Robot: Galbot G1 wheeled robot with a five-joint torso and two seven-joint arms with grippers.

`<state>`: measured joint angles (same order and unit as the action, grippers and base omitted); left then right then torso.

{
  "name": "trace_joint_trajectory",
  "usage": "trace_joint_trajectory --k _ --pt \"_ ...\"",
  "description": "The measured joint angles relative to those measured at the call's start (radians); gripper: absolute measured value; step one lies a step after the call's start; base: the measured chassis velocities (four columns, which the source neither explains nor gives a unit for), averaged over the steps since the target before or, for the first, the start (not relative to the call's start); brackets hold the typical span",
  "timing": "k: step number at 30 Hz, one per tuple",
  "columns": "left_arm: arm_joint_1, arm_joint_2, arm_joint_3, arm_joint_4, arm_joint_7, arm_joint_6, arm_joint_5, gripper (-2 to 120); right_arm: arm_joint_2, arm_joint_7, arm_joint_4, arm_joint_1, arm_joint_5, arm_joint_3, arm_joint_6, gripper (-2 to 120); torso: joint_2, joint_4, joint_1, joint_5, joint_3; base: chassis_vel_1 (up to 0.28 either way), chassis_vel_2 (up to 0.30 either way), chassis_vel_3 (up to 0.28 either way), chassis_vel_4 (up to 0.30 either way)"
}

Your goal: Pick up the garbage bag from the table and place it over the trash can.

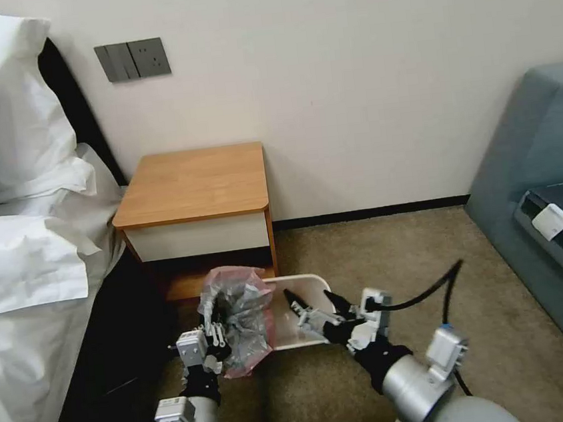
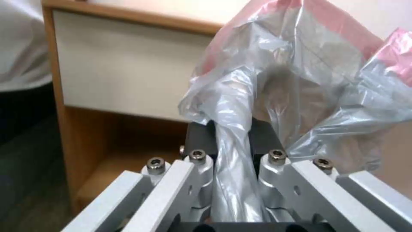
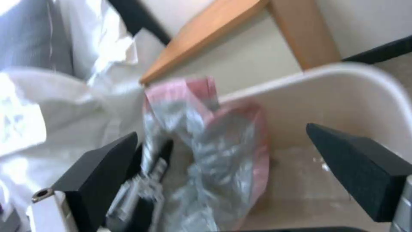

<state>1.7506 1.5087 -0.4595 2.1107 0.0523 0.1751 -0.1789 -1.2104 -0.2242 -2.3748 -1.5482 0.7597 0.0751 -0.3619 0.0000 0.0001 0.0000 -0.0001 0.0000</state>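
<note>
Crinkled grey plastic, the garbage bag [image 1: 239, 323] hangs at the trash can's [image 1: 302, 282] left rim, pinched in your left gripper's [image 1: 214, 325] fingers. Your right gripper [image 1: 311, 302] hovers over the can's opening, fingers spread, below the surface's [image 1: 191, 183] front edge.

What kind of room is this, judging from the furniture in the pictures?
Most likely a hotel-style bedroom: a bed with white pillows and sheets, a small wooden nightstand against the wall beside it, and a grey-blue sofa on the carpeted floor.
</note>
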Motion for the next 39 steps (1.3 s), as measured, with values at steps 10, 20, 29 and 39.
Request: trace_joint_trajectory --k 10,20,29,39 --pt "0.035 0.005 -0.012 -0.004 -0.079 0.119 -0.045 9 -0.031 0.069 0.129 0.071 -0.212 -0.089 0.03 100 0.0 0.0 0.0 0.0 0.0 0.0 0.0 0.0 0.0" --pt "0.045 0.005 -0.024 0.001 -0.139 0.149 -0.068 9 -0.066 0.097 0.215 0.153 -0.282 -0.096 0.057 100 0.0 0.0 0.0 0.0001 0.0 0.0 0.0 0.0 0.0" --pt "0.049 0.002 -0.049 0.009 -0.183 0.159 -0.109 9 -0.061 0.139 0.286 0.232 -0.235 -0.097 0.046 100 0.0 -0.0001 0.0 0.0 0.0 0.0 0.0 0.0 0.0" --pt "0.051 -0.004 -0.066 0.017 -0.241 0.159 -0.163 9 -0.04 0.238 0.359 0.303 -0.201 -0.096 0.074 100 0.0 0.0 0.0 0.0 0.0 0.0 0.0 0.0 0.0"
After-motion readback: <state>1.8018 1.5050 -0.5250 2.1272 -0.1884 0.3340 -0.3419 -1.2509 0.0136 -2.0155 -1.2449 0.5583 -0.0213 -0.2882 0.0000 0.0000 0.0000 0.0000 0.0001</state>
